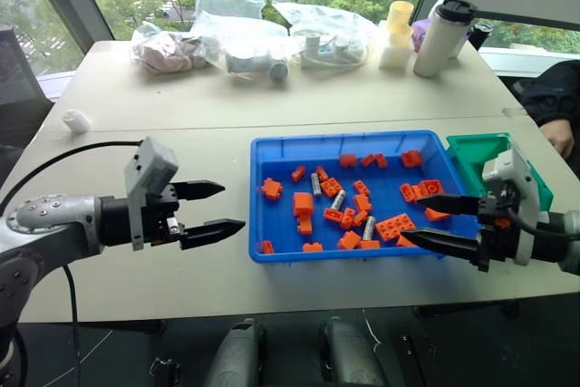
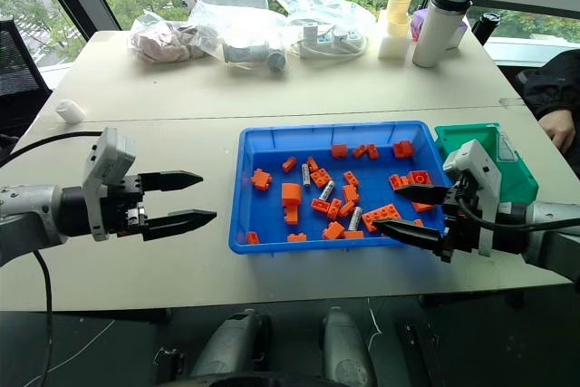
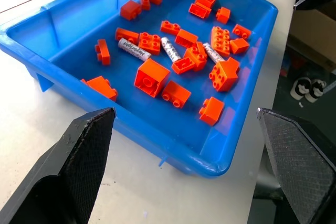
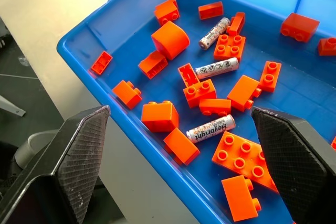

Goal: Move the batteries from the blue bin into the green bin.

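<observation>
Three silver batteries (image 1: 337,199) lie among several orange bricks (image 1: 304,204) in the blue bin (image 1: 256,178) at the table's middle. The right wrist view shows them apart from each other: one battery (image 4: 210,128) is nearest, another battery (image 4: 217,68) is mid-bin, and a third battery (image 4: 214,25) is farther off. The green bin (image 1: 478,148) stands against the blue bin's right side. My left gripper (image 1: 231,207) hovers open over bare table left of the blue bin. My right gripper (image 1: 410,217) is open over the bin's front right corner and holds nothing.
Clear plastic bags (image 1: 237,38), a white tumbler (image 1: 442,36) and yellow cups (image 1: 397,32) line the table's far side. A small white object (image 1: 76,120) sits at the far left. A person's hand (image 1: 561,139) rests beyond the green bin. A black cable (image 1: 63,156) trails from my left arm.
</observation>
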Robot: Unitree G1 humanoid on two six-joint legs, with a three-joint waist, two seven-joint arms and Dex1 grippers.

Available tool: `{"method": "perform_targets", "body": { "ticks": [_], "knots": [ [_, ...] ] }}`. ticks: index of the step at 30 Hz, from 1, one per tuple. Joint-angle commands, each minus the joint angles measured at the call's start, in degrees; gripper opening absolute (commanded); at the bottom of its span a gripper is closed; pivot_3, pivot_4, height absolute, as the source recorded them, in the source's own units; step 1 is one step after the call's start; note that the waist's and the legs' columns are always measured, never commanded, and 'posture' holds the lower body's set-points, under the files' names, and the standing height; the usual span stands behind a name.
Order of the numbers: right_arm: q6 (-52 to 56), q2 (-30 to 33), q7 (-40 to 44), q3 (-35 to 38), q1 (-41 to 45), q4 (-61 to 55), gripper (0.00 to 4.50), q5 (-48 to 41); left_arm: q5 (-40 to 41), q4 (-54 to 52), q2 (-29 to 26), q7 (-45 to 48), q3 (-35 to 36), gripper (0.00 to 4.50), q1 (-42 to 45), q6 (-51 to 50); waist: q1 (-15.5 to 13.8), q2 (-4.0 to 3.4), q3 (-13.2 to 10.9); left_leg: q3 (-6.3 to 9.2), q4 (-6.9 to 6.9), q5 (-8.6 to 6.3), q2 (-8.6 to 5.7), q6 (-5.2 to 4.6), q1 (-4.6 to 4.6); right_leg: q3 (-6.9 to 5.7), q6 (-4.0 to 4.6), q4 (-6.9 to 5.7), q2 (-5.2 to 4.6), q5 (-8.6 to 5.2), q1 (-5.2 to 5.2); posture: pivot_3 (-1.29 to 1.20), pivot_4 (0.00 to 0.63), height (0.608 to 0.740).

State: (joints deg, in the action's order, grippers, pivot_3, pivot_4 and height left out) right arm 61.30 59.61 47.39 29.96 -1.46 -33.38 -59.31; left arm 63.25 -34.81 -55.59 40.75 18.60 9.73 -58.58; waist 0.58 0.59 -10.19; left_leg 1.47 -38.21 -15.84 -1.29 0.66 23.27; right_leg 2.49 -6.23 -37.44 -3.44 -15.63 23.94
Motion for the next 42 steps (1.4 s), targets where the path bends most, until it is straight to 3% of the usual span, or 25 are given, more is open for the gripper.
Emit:
{"method": "perform_targets", "body": {
  "ticks": [1, 22, 28, 33, 35, 42],
  "knots": [
    [-0.8, -0.3, -0.5, 0.6, 0.2, -1.4, 4.44, -1.1, 0.9, -0.2, -0.3, -0.3, 0.0, 4.50, 1.2, 0.3, 0.0, 0.00, 0.0, 0.00, 0.00, 0.00, 0.00, 0.00, 0.00, 0.00, 0.00, 0.00, 0.00, 0.00, 0.00, 0.00, 0.150, 0.740],
    [-1.7, 0.5, -1.1, -0.4, 2.0, 0.2, 4.44, -0.7, -1.3, 0.1, -1.6, 1.4, -1.0, 4.50, 1.1, 1.3, 0.0, 0.00, 0.0, 0.00, 0.00, 0.00, 0.00, 0.00, 0.00, 0.00, 0.00, 0.00, 0.01, 0.00, 0.00, 0.00, 0.150, 0.740],
    [-2.4, 0.2, -1.6, -1.6, 3.0, 0.8, 4.44, 0.6, -7.4, 1.9, -2.6, 5.0, -4.7, 4.50, 2.7, 5.0, 0.0, 0.00, 0.0, -0.01, 0.00, 0.00, 0.00, 0.00, 0.00, 0.00, 0.00, 0.00, 0.02, 0.00, 0.00, 0.00, 0.150, 0.740],
    [-2.9, -2.5, -5.8, -9.6, 15.6, 3.8, 4.44, 0.9, -10.5, 7.5, -1.9, 8.5, -7.0, 4.50, 8.8, 8.2, 0.3, 0.03, 0.0, 0.00, -0.02, 0.01, 0.01, 0.01, -0.02, -0.01, 0.00, 0.00, 0.07, 0.00, -0.01, 0.00, 0.150, 0.740],
    [-3.2, -3.4, -5.3, -16.0, 22.7, 5.8, 4.44, 3.9, -13.0, 10.3, -2.3, 11.5, -9.1, 4.50, 12.3, 10.2, 0.4, 0.03, 0.0, -0.02, 0.00, 0.00, 0.03, 0.01, -0.05, 0.00, 0.01, -0.01, 0.11, 0.00, 0.01, 0.00, 0.150, 0.740],
    [-15.7, -7.8, 7.5, -37.6, 39.7, 20.9, 4.44, 21.8, -23.5, 16.5, -5.4, 23.4, -17.7, 4.50, 19.4, 18.3, 0.2, 0.05, 0.0, -0.02, 0.02, 0.00, 0.00, 0.00, 0.15, -0.01, 0.00, 0.08, 0.10, 0.00, 0.18, 0.00, 0.150, 0.740]
  ]
}}
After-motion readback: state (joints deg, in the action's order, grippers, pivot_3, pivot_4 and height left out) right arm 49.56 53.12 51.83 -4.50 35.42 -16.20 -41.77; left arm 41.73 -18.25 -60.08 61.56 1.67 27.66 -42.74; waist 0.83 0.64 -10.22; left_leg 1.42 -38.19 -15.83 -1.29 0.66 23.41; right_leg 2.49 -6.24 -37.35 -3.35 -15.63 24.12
